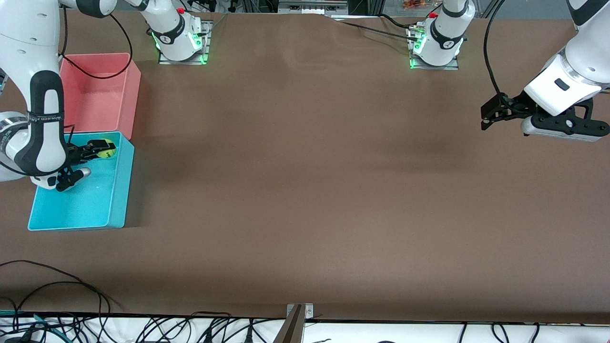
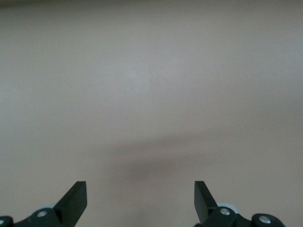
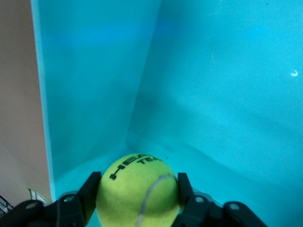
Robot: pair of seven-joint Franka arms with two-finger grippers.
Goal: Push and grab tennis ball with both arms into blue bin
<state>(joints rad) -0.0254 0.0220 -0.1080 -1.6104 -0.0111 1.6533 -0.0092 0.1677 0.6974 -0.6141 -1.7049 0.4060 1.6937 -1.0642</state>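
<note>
The yellow-green tennis ball [image 1: 106, 149] sits between the fingers of my right gripper [image 1: 101, 150], which is opening around it inside the blue bin [image 1: 86, 205], near the bin's corner closest to the pink bin. In the right wrist view the tennis ball [image 3: 137, 189] fills the gap of the right gripper [image 3: 137, 183], both fingers at its sides, with the blue bin's wall [image 3: 94, 71] and floor around it. My left gripper [image 1: 485, 117] hangs open over bare table at the left arm's end. In the left wrist view the left gripper [image 2: 140, 196] has nothing between its fingers.
A pink bin [image 1: 95, 95] stands against the blue bin, farther from the front camera. Black cables [image 1: 52, 286] lie along the table's near edge at the right arm's end. A metal bracket [image 1: 298, 317] sticks up at the middle of the near edge.
</note>
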